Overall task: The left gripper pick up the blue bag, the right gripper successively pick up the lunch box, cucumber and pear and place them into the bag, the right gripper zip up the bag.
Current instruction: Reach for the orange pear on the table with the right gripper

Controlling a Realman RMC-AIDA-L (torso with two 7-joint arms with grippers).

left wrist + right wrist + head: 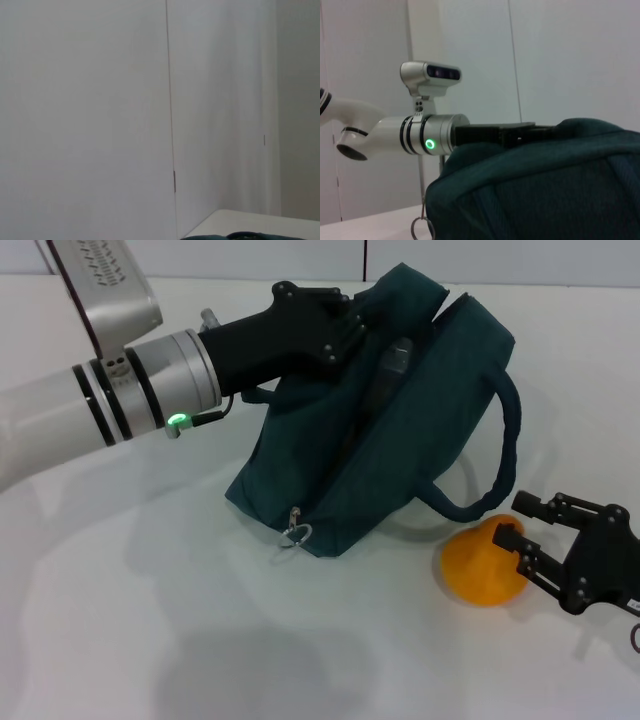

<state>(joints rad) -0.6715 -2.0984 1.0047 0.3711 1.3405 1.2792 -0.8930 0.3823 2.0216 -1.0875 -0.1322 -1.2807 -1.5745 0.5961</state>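
Note:
The blue bag stands on the white table with its mouth open. My left gripper is shut on the bag's upper edge and holds it up; the right wrist view shows this grip on the bag from the side. A dark glossy long shape in the opening looks like the cucumber. The orange pear lies on the table right of the bag. My right gripper is open just beside the pear, its nearer finger at the pear's narrow end. The lunch box is hidden.
The zipper's metal ring pull hangs at the bag's near end. A loop handle droops toward the pear. The left wrist view shows mostly a white wall and a sliver of the bag.

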